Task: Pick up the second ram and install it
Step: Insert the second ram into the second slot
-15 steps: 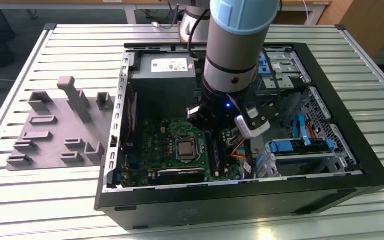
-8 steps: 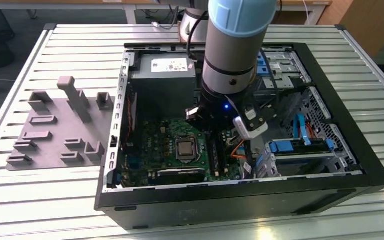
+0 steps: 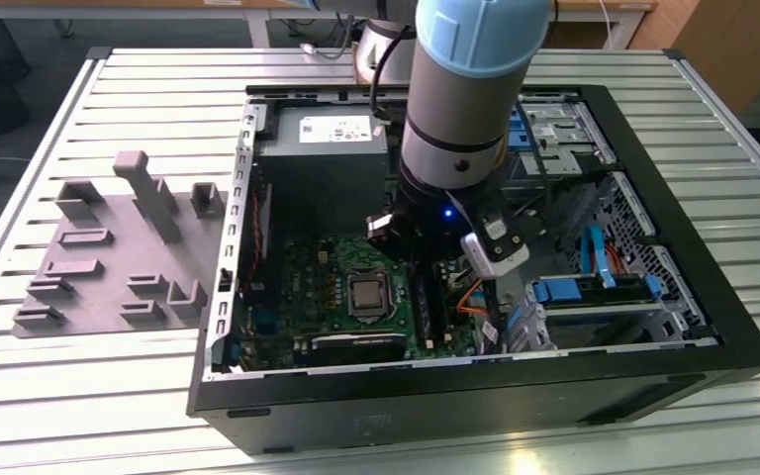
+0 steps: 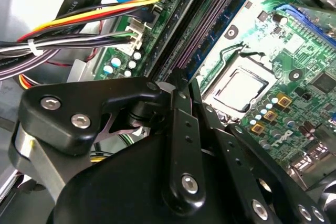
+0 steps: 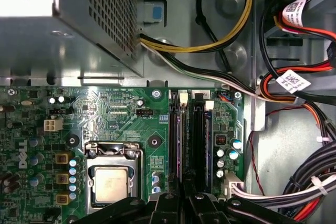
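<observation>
Claw sat low over the board, fingers drawn close together over the slots at 3 o'clock of the processor, second ram apparently seated there, grip unclear; best done by pressing straight down and level until both end clips lock.

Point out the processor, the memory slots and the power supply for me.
Processor point(image 5: 111, 184): first wrist view, middle of its metal lid.
Memory slots point(image 5: 198, 140): first wrist view, midway along a black rail.
Power supply point(image 3: 321, 163): exterior view, its top face.
</observation>
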Motion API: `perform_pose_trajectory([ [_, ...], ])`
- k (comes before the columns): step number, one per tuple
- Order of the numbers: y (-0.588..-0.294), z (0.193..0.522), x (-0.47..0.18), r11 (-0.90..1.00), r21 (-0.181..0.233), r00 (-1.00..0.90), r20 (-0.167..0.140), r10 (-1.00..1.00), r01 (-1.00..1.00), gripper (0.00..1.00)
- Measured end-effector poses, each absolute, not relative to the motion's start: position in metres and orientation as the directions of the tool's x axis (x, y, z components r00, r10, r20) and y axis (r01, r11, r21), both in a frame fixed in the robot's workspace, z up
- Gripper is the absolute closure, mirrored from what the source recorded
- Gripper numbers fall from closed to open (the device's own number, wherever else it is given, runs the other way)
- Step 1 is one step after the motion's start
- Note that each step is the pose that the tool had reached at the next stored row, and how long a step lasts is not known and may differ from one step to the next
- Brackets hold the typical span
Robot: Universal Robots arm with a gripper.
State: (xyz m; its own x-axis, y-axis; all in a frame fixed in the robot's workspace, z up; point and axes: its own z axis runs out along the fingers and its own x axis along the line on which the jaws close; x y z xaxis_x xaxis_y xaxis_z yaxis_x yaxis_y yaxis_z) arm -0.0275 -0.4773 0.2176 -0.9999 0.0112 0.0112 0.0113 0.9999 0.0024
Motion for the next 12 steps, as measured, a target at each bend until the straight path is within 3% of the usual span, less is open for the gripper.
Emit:
perform_pose_trajectory([
  [12,-0.4773,0.2217,-0.0234,1.0,0.003,-1.0,0.022,0.011,0.011,0.86],
])
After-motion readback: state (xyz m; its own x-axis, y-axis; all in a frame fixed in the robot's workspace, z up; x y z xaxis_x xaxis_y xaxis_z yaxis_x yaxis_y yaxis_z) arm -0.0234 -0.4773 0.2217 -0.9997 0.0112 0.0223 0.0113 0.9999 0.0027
